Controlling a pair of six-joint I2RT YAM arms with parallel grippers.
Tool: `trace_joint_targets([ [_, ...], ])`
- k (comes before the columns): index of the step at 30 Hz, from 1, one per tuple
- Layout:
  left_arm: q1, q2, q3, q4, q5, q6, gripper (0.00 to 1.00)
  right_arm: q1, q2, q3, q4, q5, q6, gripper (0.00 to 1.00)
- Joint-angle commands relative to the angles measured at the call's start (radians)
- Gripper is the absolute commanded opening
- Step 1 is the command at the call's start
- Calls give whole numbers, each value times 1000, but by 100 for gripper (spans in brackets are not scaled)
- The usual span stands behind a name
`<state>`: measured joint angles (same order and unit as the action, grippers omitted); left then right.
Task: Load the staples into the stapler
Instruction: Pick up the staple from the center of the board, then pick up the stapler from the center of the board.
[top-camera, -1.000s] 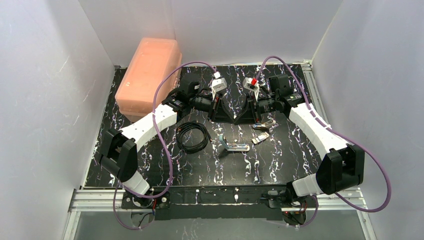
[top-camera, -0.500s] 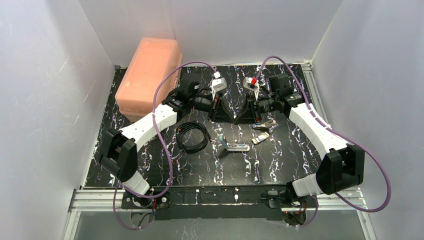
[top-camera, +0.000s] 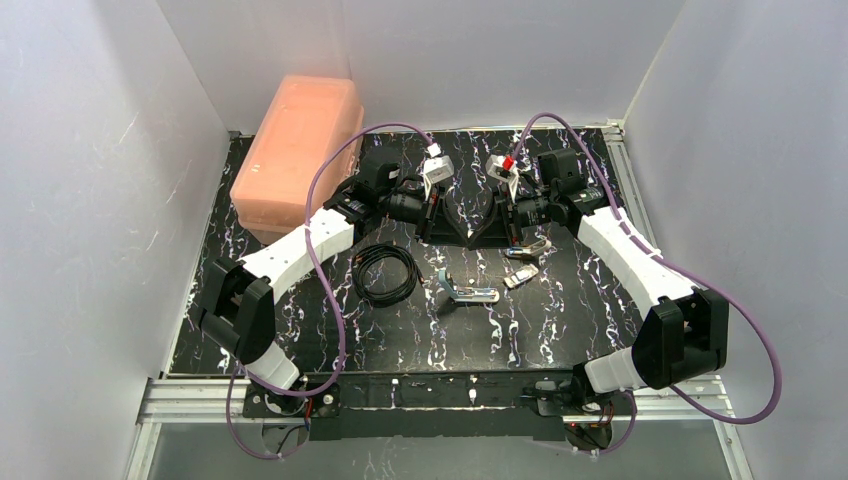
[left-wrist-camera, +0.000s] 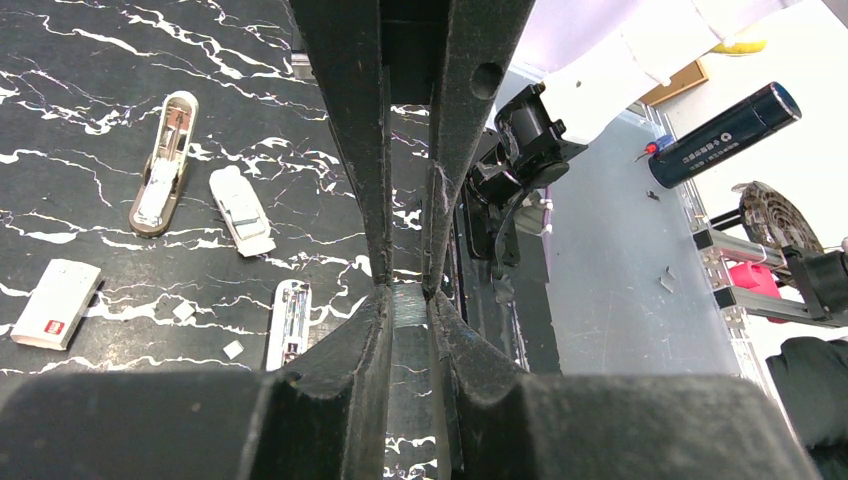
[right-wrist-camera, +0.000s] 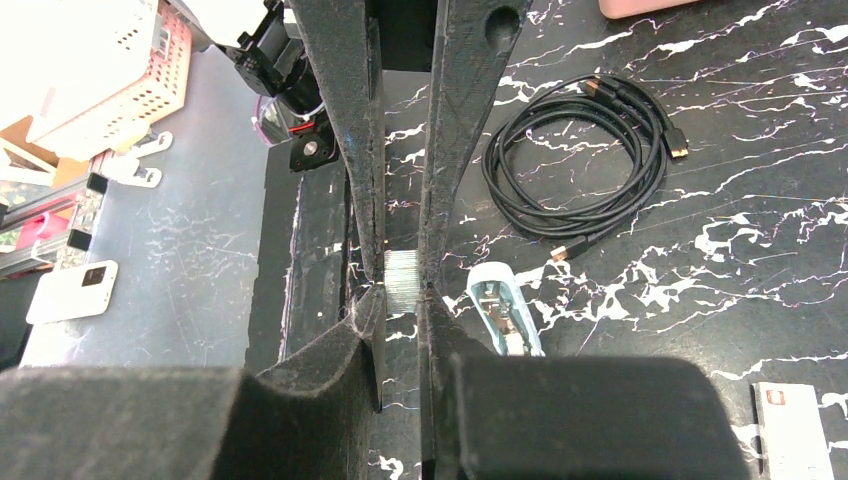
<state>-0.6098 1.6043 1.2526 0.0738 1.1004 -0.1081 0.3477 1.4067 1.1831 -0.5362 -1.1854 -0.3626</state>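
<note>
While right gripper (right-wrist-camera: 400, 303) and left gripper (left-wrist-camera: 407, 298) meet tip to tip, staples (right-wrist-camera: 402, 272) sit pinched between narrow fingers of both; stapler (right-wrist-camera: 503, 318) lies on table (top-camera: 560, 330), well apart.

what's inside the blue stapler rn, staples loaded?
The open stapler shows its metal channel, no strip visible inside; its near end is covered by the right gripper. The staples are held by both it and the left gripper.
</note>
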Motion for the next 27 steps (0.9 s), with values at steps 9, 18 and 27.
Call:
trace_joint_targets([
  [9, -3, -56, -16, -13, -16, 37, 35, -13, -45, 11, 2, -20, -29, 11],
  [18, 13, -92, -17, -31, -50, 62, 60, -45, -54, 22, -166, 49, -190, 9],
  [27, 42, -102, -26, -101, -135, 91, 72, -109, -113, -22, -269, 280, -310, 9],
])
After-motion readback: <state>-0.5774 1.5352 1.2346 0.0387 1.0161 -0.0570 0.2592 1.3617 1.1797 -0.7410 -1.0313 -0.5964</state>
